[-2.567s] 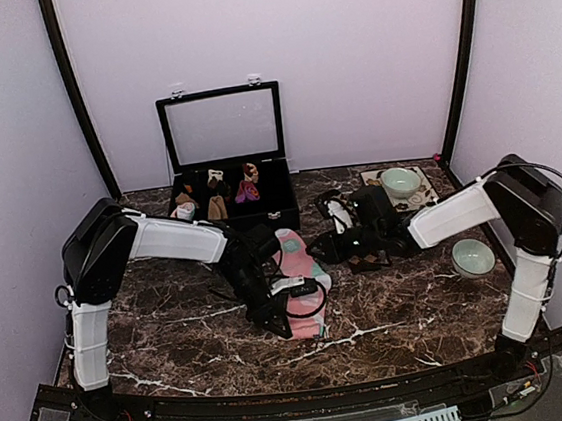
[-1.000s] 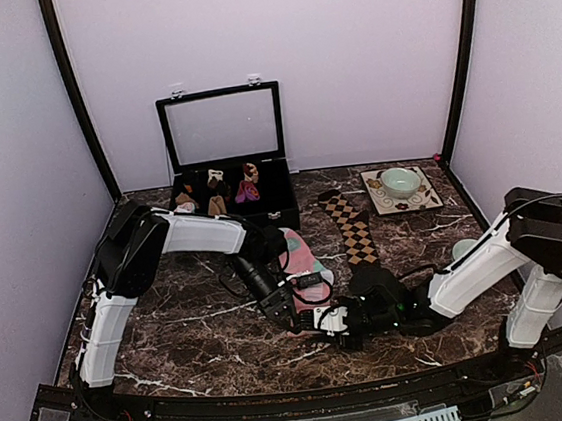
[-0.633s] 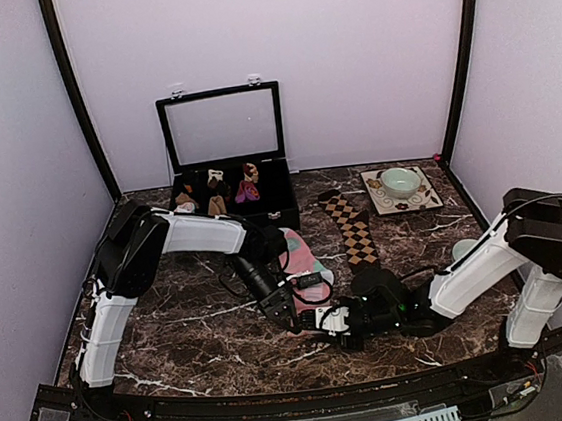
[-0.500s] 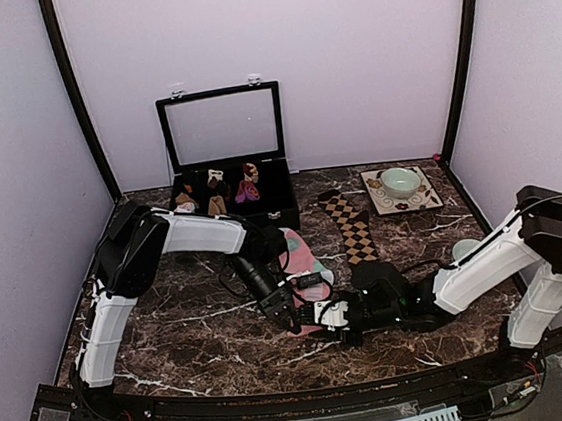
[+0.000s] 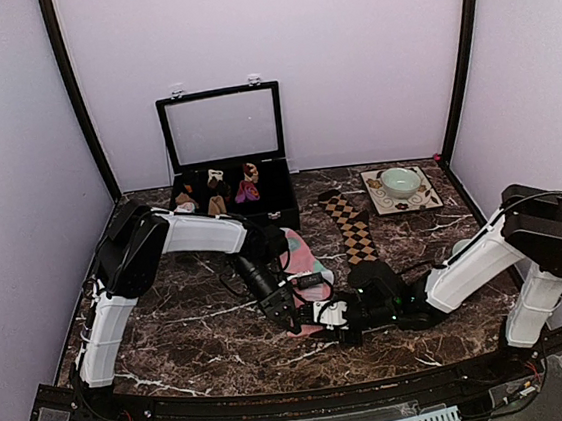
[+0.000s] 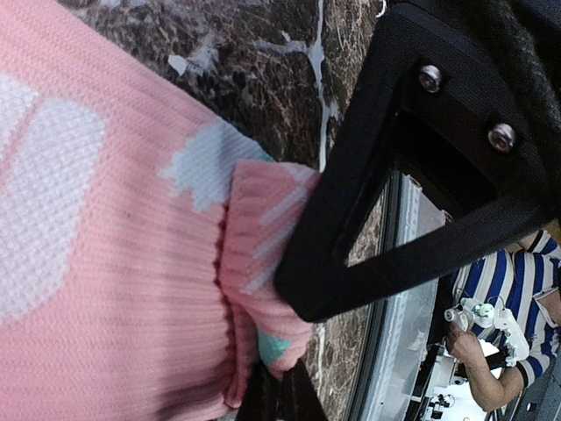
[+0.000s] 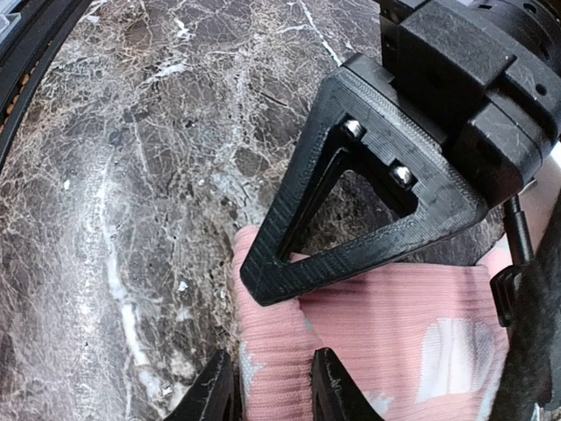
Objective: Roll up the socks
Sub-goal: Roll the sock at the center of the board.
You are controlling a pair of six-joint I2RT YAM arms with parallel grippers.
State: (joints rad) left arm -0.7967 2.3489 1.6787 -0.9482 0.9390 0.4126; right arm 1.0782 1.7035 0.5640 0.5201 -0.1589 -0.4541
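Apparently starting the roll, our left hand (image 5: pixel 295 319) clamps the pink ribbed sock (image 5: pixel 302 257), right hand (image 5: pixel 330 318) half-open astride it; we must turn next.

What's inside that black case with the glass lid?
Small rolled sock bundles, tan, brown and pinkish, sit in the black case. Its front wall hides their lower parts.

No legible text, apparently.
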